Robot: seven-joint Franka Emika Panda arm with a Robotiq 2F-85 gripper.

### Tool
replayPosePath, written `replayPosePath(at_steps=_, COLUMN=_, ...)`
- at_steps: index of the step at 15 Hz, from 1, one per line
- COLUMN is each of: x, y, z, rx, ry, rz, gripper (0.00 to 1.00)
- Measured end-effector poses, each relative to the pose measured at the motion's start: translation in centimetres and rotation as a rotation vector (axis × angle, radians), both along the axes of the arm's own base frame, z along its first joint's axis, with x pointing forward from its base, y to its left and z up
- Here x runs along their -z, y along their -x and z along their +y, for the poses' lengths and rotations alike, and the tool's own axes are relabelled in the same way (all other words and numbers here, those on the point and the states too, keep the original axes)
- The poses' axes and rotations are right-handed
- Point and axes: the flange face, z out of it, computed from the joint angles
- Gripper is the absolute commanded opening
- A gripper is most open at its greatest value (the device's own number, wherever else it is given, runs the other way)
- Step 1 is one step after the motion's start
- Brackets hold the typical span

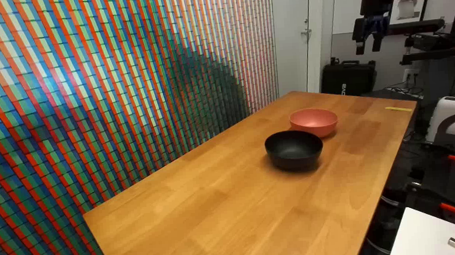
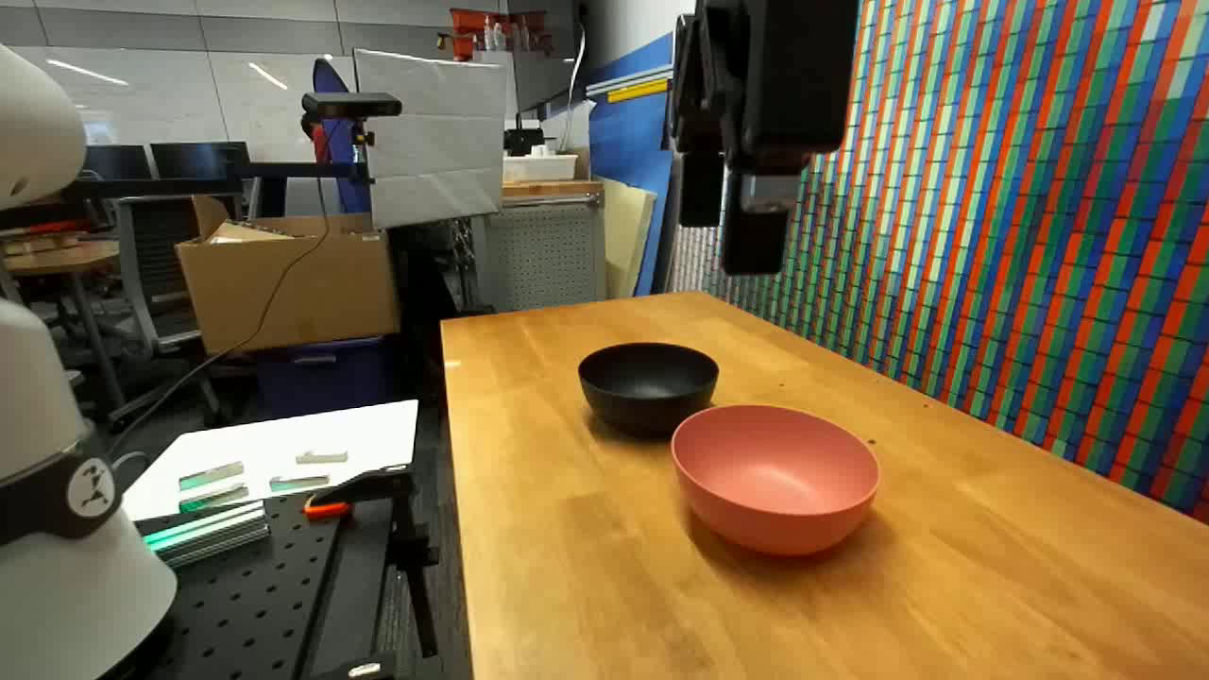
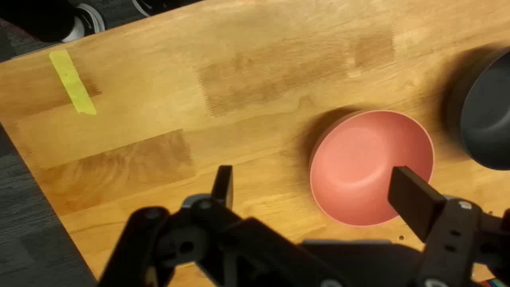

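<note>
Your black two-fingered pincer (image 1: 368, 49) hangs over the rectangular brown wooden table (image 1: 217, 208), its fingers (image 3: 223, 183) spread wide with nothing held between them. Nearest below it, the smooth coral-pink round bowl (image 3: 362, 159) stands upright on the wood; in the wrist view one finger crosses its rim. Just beside that, across a narrow strip of wood, you have the matte black round bowl (image 1: 293, 151).

Both bowls stand in from the edges. On the coral-pink bowl's side, you have a wide stretch of wood up to the short end, where a flat yellow strip of tape (image 3: 73, 83) lies near the corner. On the black bowl's side, a long stretch runs to the opposite end.

Along one long edge rises the multicoloured striped wall (image 1: 129, 90); you cannot tell whether the table touches it. Along the other, grey floor (image 3: 24, 207) separates the table from the black perforated metal platform (image 2: 264, 595). A dark shoe with white edging (image 3: 85, 20) is near the taped corner. Farther out stands the brown cardboard box (image 2: 312, 288).
</note>
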Motion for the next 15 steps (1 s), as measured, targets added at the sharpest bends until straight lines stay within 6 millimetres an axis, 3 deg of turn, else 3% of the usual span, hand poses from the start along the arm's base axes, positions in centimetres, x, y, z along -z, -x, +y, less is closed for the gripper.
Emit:
replayPosePath(at_steps=7, x=-0.3, y=-0.2, z=0.1, rx=-0.004, ry=0.005, rz=-0.006, gripper=1.0)
replayPosePath(at_steps=9, x=-0.2, y=-0.9, z=1.7, rx=-0.032, ry=0.041, rz=0.005, gripper=1.0)
replayPosePath(at_steps=11, x=-0.3, y=-2.7, z=5.9, rx=-0.097, ry=0.1, rz=0.005, gripper=1.0)
replayPosePath(at_steps=15, x=0.9, y=-6.2, z=17.6, rx=-0.293, ry=0.191, rz=0.007, gripper=1.0)
